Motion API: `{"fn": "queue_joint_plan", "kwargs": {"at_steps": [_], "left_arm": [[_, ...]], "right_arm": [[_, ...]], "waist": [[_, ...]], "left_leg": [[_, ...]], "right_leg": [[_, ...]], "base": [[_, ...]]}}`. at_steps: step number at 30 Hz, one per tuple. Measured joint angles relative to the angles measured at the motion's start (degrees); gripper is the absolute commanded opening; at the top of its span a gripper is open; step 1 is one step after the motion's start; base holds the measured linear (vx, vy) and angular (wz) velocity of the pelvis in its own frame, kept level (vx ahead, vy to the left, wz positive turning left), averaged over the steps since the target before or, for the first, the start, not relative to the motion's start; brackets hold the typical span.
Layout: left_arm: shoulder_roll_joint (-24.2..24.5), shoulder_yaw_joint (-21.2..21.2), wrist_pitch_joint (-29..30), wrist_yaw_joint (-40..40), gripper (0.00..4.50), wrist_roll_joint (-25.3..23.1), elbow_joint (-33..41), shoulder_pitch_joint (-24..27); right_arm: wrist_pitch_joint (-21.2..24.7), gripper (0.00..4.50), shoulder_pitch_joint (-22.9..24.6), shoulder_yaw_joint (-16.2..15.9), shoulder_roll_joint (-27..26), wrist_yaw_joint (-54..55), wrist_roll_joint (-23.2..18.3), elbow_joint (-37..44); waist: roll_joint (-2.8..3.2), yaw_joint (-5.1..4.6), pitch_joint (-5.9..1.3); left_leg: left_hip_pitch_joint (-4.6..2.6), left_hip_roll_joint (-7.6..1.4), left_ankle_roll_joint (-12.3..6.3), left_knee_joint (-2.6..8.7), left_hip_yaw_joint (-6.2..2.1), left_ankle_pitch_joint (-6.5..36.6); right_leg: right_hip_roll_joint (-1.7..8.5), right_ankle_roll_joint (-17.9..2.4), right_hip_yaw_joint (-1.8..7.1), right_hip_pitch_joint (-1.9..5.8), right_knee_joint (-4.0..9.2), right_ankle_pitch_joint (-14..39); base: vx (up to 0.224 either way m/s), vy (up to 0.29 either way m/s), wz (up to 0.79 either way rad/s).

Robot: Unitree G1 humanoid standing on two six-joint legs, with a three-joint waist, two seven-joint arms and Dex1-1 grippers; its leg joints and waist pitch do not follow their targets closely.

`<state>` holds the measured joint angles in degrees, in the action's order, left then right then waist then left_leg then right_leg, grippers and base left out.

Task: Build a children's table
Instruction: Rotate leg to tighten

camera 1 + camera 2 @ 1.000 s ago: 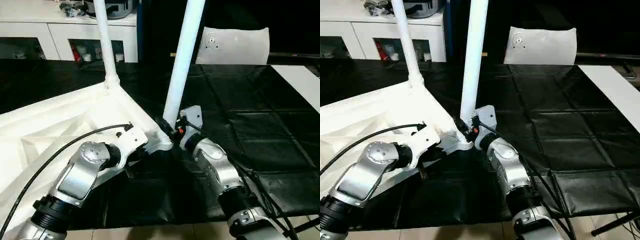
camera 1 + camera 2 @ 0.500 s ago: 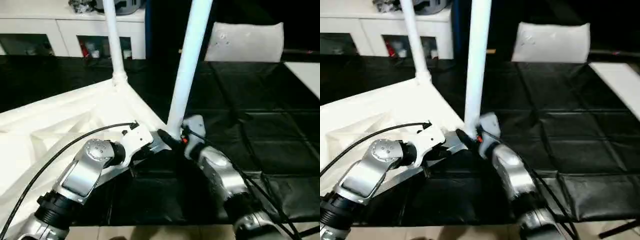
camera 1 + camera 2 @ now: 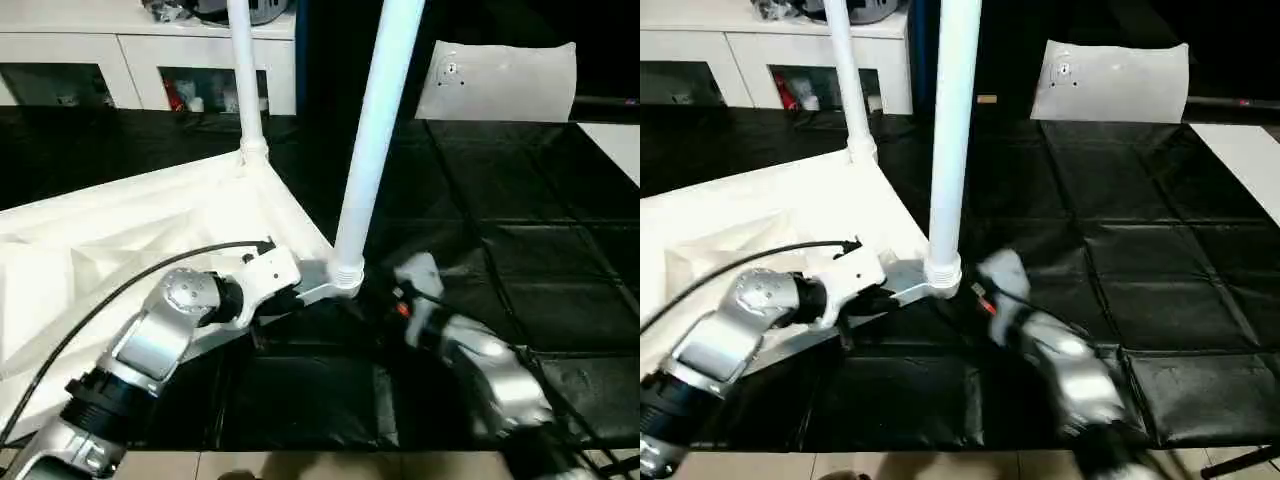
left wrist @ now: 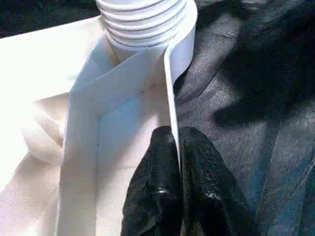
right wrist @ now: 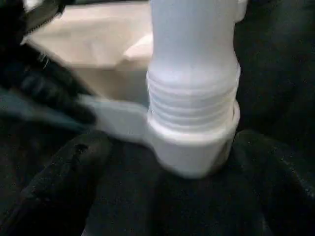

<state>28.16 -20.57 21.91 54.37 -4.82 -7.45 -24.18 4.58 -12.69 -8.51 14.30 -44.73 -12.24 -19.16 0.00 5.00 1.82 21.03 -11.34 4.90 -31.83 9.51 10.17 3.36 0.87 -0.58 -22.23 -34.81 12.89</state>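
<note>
Left wrist view: left claw [image 4: 178, 162] pinches the upside-down children's table [image 3: 150, 230] rim beside a corner socket holding a leg [image 3: 375, 130]. Right claw [image 3: 385, 300] can't tell, blurry. White cabinet [image 3: 130, 60] behind.

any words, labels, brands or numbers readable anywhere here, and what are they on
None can be read.
The white bag at the far side of the black table cover bears a small round mark, too small to read.
The items behind the cabinet glass are too small to read.
The children's table and its legs are plain white, with no print.
</note>
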Motion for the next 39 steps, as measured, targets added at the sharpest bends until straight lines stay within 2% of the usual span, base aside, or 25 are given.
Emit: {"fn": "queue_joint_plan", "kwargs": {"at_steps": [4, 7, 11, 17, 21, 26, 31, 39], "left_arm": [[2.4, -0.9, -7.8, 4.9, 0.00, 0.6, -4.9, -1.6], [3.7, -1.2, -11.7, 8.3, 0.00, 0.7, -7.6, -2.8], [4.7, -2.3, -17.0, 14.4, 0.00, 1.9, -11.1, -4.5], [5.2, -4.2, -23.2, 20.6, 0.00, 2.5, -15.4, -7.0], [5.0, -5.1, -26.2, 23.0, 0.00, 2.5, -17.6, -8.3], [4.5, -6.3, -29.4, 25.4, 0.00, 2.3, -19.6, -9.7], [4.4, -6.6, -30.4, 25.8, 0.00, 2.1, -20.5, -10.3], [4.2, -6.6, -32.3, 26.0, 0.00, 1.8, -21.7, -10.6]], "right_arm": [[2.7, 4.48, 0.1, 0.7, 5.7, -6.3, -2.0, 4.4], [2.9, 4.48, -0.6, 1.2, 7.4, -10.4, -3.4, 5.1], [3.8, 4.48, -2.4, 0.0, 10.4, -15.3, -3.7, 5.0], [3.2, 4.48, -5.8, -3.3, 11.2, -20.0, -2.3, 4.5], [2.6, 4.48, -7.4, -4.3, 11.2, -22.7, -1.7, 2.5], [2.4, 4.02, -9.2, -6.4, 11.1, -25.8, -1.6, 1.7], [1.8, 3.67, -9.7, -7.7, 10.3, -27.1, -0.6, -0.5], [1.2, 2.96, -10.9, -8.1, 9.0, -28.0, -0.4, -3.4]], "waist": [[-0.04, 0.29, 0.02], [-0.05, 0.61, 0.02], [-0.07, 1.16, 0.03], [-0.11, 2.11, 0.03], [-0.13, 2.61, 0.04], [-0.17, 3.53, 0.03], [-0.25, 3.52, 0.02], [-0.26, 3.51, 0.01]], "left_leg": [[0.01, -0.07, 0.00, -0.06, 0.01, 0.0], [0.03, -0.11, 0.00, -0.16, 0.05, 0.0], [0.14, -0.12, -0.05, -0.42, 0.11, 0.0], [0.12, -0.29, -0.04, -0.60, 0.22, 0.0], [0.13, -0.31, -0.04, -0.73, 0.26, 0.0], [0.12, -0.39, -0.04, -0.82, 0.31, 0.0], [0.13, -0.40, -0.04, -0.90, 0.31, 0.0], [0.09, -0.42, -0.04, -0.90, 0.31, 0.0]], "right_leg": [[0.00, 0.0, -0.09, 0.04, -0.02, 0.0], [0.02, 0.0, -0.13, 0.08, -0.03, 0.0], [0.07, 0.0, -0.13, 0.09, -0.05, 0.0], [0.07, 0.0, -0.24, 0.13, -0.21, 0.0], [0.09, 0.0, -0.23, 0.16, -0.28, 0.0], [0.09, 0.0, -0.27, 0.18, -0.38, 0.0], [0.10, 0.0, -0.27, 0.19, -0.44, 0.0], [0.10, 0.0, -0.28, 0.21, -0.49, 0.0]], "base": [[0.000, 0.000, 0.00], [0.000, 0.000, 0.00], [0.000, 0.000, 0.00], [0.000, 0.000, 0.00], [0.000, 0.000, 0.00], [0.000, 0.000, 0.00], [0.000, 0.000, 0.00], [0.000, 0.000, 0.00]]}}
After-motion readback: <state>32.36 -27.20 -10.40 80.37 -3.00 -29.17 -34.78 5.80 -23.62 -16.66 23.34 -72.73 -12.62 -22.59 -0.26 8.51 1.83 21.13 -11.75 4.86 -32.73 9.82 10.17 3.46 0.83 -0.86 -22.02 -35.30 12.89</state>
